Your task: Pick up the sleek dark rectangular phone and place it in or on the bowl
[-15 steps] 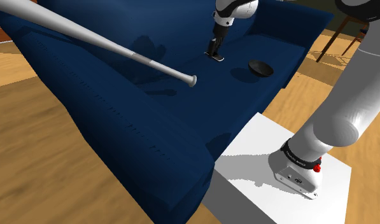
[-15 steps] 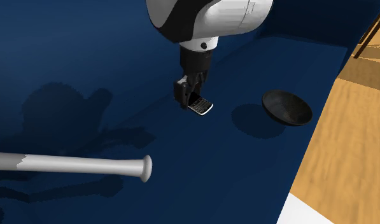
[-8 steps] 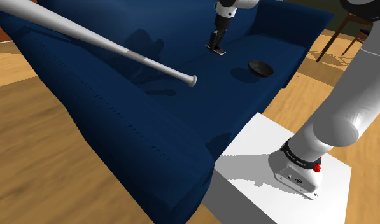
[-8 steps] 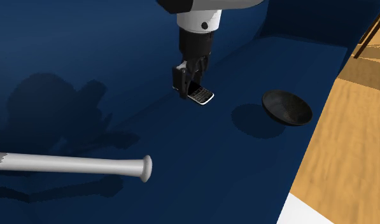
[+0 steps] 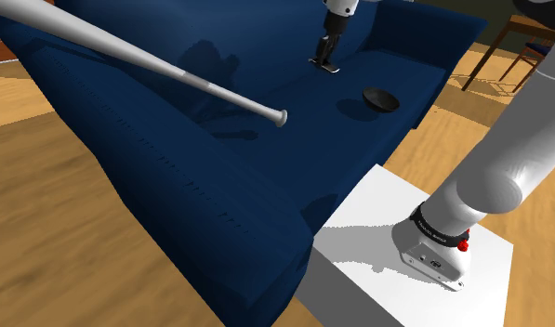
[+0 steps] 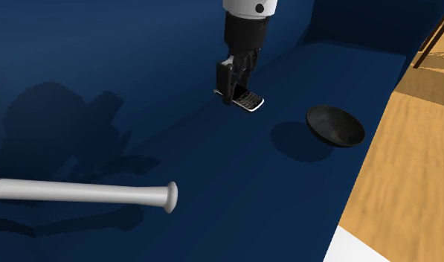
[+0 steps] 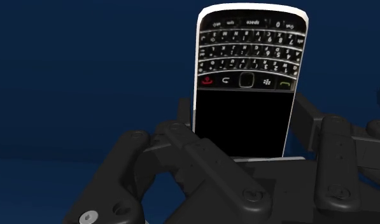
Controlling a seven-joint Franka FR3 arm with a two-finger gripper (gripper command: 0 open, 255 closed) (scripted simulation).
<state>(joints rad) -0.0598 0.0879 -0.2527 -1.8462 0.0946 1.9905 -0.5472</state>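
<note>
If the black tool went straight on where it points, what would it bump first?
Likely the blue sofa seat below; the phone in the tool sticks out ahead and would touch first.

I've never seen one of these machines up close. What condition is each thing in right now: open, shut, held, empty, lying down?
gripper: shut on the phone.
phone: clasped in the gripper, screen dark, keypad end pointing away from the gripper.
bowl: upright, empty, resting on the sofa.
bat: lying on the sofa, apart from the gripper.
</note>
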